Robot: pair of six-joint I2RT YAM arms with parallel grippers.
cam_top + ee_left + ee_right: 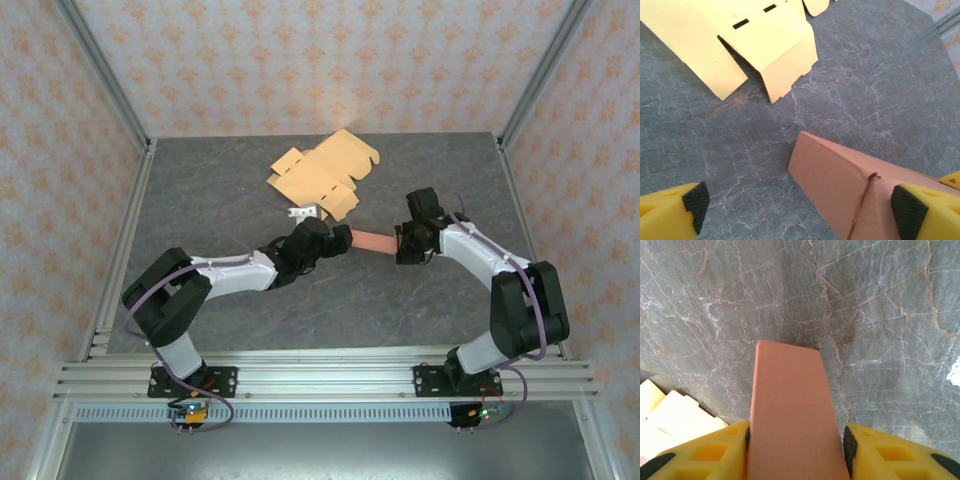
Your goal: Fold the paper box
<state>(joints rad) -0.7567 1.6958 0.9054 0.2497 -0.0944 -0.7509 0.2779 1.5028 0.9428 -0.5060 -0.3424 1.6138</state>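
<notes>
A salmon-pink folded paper box hangs over the middle of the table between my two grippers. My right gripper is shut on it, with a black pad pressed against each long side of the box. My left gripper stands wide open at the box's other end. The box rests against that gripper's right pad, and a wide gap separates it from the left pad. A seam with a small tear runs down the box's near face.
A flat, unfolded yellow cardboard blank with flaps and slots lies on the grey marble-patterned table, behind the grippers. A small white bracket on my left wrist shows just in front of it. Metal frame posts and patterned walls enclose the table.
</notes>
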